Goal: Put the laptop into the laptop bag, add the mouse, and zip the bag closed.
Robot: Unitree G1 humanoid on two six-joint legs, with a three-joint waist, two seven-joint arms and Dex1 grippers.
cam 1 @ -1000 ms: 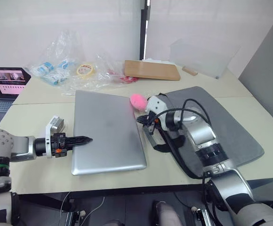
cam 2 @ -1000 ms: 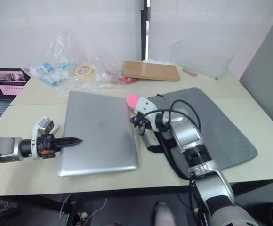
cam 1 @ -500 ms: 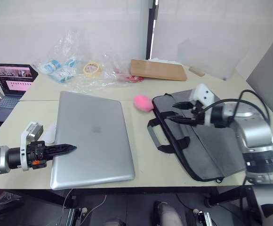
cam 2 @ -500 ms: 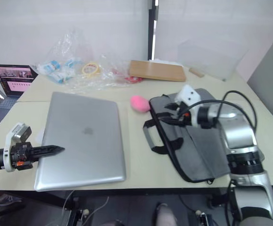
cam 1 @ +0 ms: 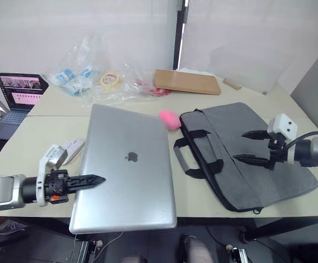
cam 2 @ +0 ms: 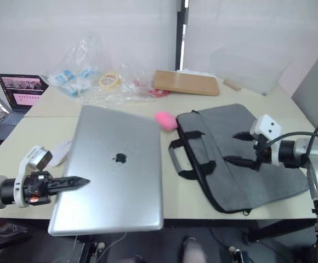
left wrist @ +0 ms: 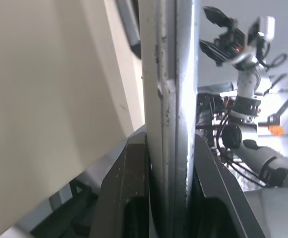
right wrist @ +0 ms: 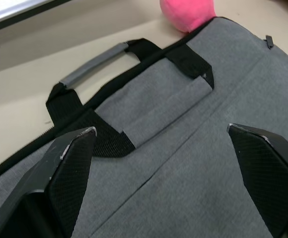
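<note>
Left claw [left wrist: 168, 198] clamps the laptop [left wrist: 169, 99] edge-on, one black finger [left wrist: 129, 193] pressed to each face of the silver slab. The beige worktop [left wrist: 49, 89] lies off one side; on the other, the right claw [left wrist: 222, 30] hangs spread wide.

I see the closed silver laptop [cam 1: 126, 170] near left, white mouse [cam 1: 72, 147] just left of it, grey laptop bag [cam 1: 246, 153] flat right.

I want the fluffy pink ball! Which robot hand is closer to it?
The right hand. It hovers open over the laptop bag, beside which the pink ball sits. The left hand is farther, clamped on the laptop.
</note>
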